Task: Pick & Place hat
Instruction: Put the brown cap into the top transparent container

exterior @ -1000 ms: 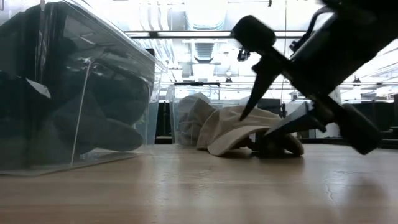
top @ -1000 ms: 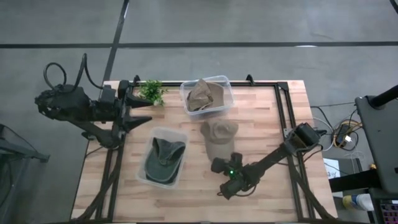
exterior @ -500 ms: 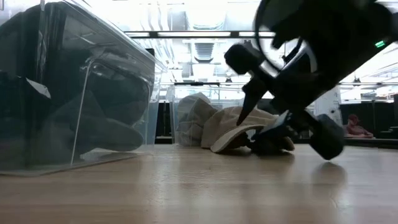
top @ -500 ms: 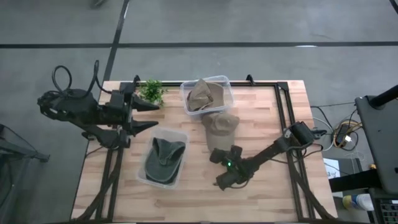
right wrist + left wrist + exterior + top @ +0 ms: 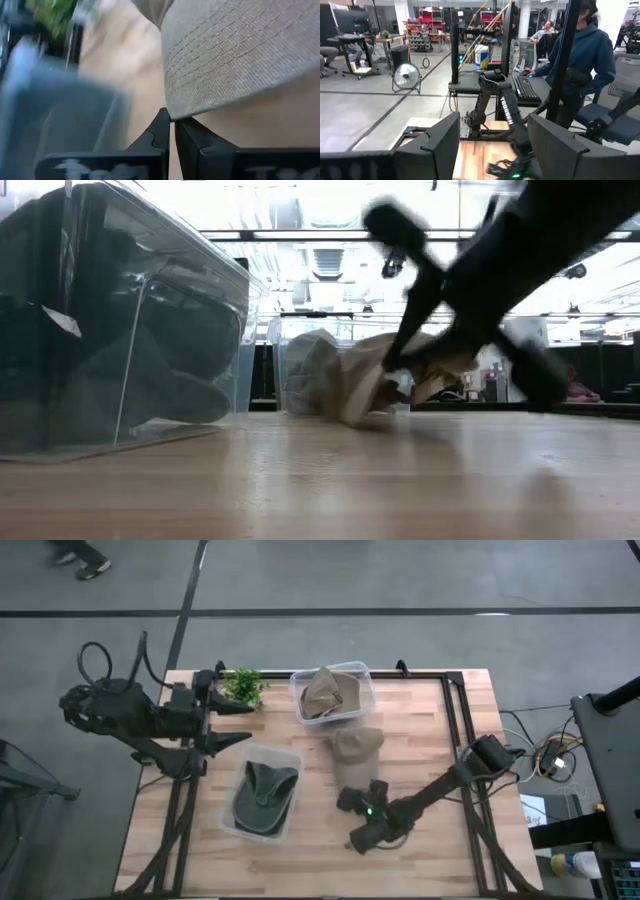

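Note:
A tan hat point(image 5: 357, 743) lies at the table's middle, just in front of a clear bin point(image 5: 368, 698) that holds another tan hat point(image 5: 328, 692). My right gripper point(image 5: 171, 127) reaches it from the near side and is shut on its brim. In the low view the tan hat point(image 5: 330, 375) looks bunched, with its brim raised. A green hat point(image 5: 262, 795) sits in a second clear bin point(image 5: 292, 762) at the near left. My left gripper point(image 5: 232, 723) hovers open over the table's far left edge, holding nothing. My right gripper pinches the front edge of the tan hat's stitched brim point(image 5: 175, 111) between its two fingertips. The fingers come from the table's near side, slanting low. The brim is raised off the wood point(image 5: 385, 385) while the crown rests on the table.
A small green plant point(image 5: 242, 686) stands at the far left corner. A black frame point(image 5: 455, 720) runs along the table's right side. In the left wrist view a person in a blue hoodie point(image 5: 580, 60) stands beyond the table. Bare wood lies at the near edge.
My right gripper has moved toward the tan hat and shut on its brim. The brim, which lay on the table, is now lifted, and the hat has bunched up toward the far bin.

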Robot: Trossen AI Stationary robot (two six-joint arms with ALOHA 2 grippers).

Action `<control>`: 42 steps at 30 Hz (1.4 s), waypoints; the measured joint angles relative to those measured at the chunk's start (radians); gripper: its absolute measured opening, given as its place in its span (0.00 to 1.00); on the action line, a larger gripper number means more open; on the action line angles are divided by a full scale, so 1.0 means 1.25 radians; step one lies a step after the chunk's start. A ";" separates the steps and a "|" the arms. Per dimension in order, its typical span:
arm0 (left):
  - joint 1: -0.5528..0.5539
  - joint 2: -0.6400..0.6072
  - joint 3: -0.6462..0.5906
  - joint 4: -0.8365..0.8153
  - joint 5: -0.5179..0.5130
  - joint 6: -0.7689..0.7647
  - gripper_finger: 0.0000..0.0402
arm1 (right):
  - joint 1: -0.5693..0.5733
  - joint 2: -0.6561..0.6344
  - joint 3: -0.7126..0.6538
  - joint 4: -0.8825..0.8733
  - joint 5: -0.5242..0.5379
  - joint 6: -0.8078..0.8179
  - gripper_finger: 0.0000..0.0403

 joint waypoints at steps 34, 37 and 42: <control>-0.001 -0.013 0.066 -0.001 -0.037 -0.334 0.56 | -0.012 -0.124 0.762 -0.832 0.149 -1.211 0.02; -0.001 -0.013 0.066 -0.001 -0.040 -0.464 0.56 | -0.027 -0.124 0.813 -0.840 0.218 -1.395 0.02; -0.001 -0.006 0.065 -0.001 -0.039 -0.687 0.56 | -0.073 -0.124 0.863 -0.825 0.395 -1.738 0.02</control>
